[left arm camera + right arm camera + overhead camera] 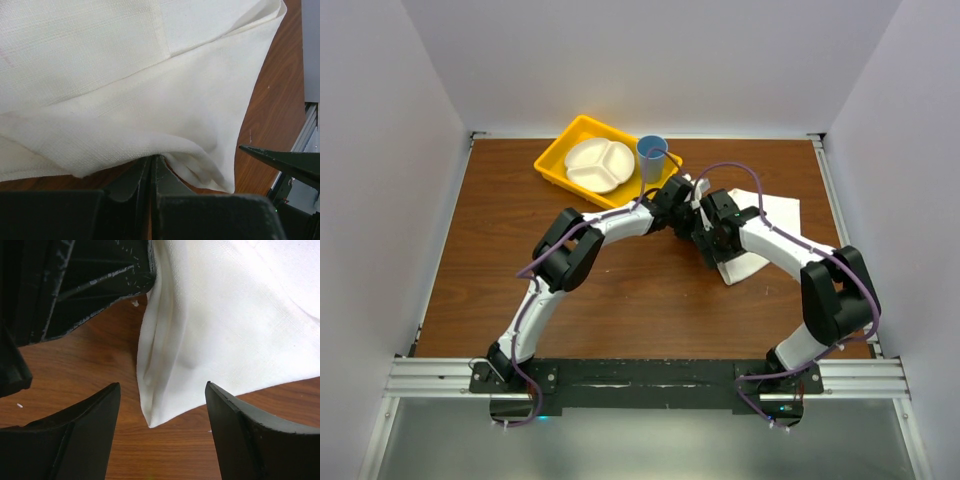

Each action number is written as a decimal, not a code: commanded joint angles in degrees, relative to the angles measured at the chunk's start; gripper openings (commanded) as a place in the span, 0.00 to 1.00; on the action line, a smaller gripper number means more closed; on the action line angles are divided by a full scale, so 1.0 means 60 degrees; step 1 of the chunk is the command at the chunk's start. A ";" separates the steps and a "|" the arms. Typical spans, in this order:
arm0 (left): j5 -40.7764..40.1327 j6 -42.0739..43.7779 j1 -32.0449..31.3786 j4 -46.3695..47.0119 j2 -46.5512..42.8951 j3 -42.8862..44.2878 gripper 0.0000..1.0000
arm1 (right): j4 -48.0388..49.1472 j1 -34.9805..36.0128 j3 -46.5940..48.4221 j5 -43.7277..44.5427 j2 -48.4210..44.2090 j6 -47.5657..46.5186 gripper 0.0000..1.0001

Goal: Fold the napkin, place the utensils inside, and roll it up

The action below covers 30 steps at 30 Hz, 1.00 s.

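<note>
The white napkin (772, 216) lies creased on the brown table at the right. My left gripper (692, 205) is shut, pinching a raised edge of the napkin (150, 90) at its fingertips (151, 159), so the cloth drapes up off the wood. My right gripper (708, 248) is open and empty just beside it. In the right wrist view the gripper (162, 385) straddles a hanging folded corner of the napkin (240, 330) without touching it. The knife is out of view.
A yellow tray (552, 158) at the back holds a white divided plate (600, 164), with a blue cup (652, 155) at its right end. The two grippers are close together; the left one shows dark in the right wrist view (75, 285).
</note>
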 commanded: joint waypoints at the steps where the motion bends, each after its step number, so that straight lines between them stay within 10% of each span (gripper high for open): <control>1: 0.0305 -0.0155 0.0073 0.0491 0.0063 0.0407 0.06 | 0.0438 0.0178 0.0130 0.0288 -0.0018 -0.0277 0.72; 15: 0.0451 -0.0228 0.0220 0.0711 0.0004 0.0187 0.06 | 0.0306 0.0530 0.0395 0.1531 0.0950 -0.0190 0.51; 26: 0.0525 -0.0228 0.0249 0.0800 -0.0186 0.0055 0.06 | 0.0350 0.0486 0.0921 0.1183 0.0863 -0.0232 0.03; 30: 0.0496 -0.0126 0.0278 0.0770 -0.0464 -0.0091 0.06 | 0.0248 0.0165 0.1346 0.0072 0.0730 -0.0350 0.00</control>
